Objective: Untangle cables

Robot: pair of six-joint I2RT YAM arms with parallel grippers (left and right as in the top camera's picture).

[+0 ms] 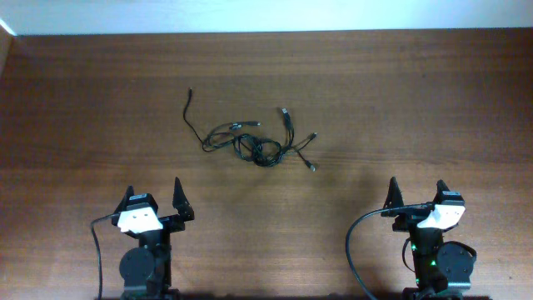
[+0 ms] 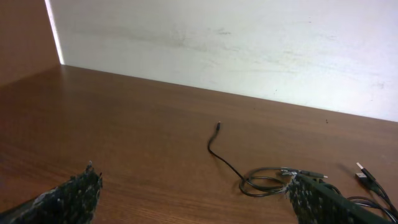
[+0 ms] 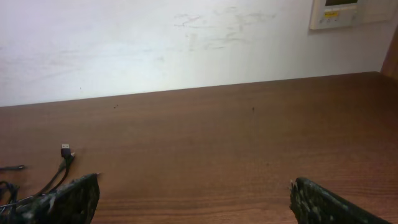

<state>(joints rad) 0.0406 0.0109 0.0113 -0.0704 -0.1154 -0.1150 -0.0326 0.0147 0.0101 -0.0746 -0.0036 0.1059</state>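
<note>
The cables (image 1: 254,142) lie in one knotted bunch on the surface (image 1: 433,92), ahead of both arms and well apart from either gripper. You find the bunch ahead and to the right of the left gripper (image 1: 154,192), and ahead and to the left of the right gripper (image 1: 417,185). The left one is the nearer.

The bunch stretches crosswise, left to right, with the knot about its middle. One loose end (image 1: 188,104) trails off toward the left arm's side, and several plugs (image 1: 287,112) fan out toward the right arm's side. In the left wrist view the loose end (image 2: 214,140) curls out ahead, with the knot low on the right. In the right wrist view you see only a plug (image 3: 65,150) and a few strands at the lower left.

Both grippers are released, jaws spread wide, holding nothing and touching nothing. Judging from this, your left arm has the shorter reach to the loose end, while the right arm suits the plug side.
</note>
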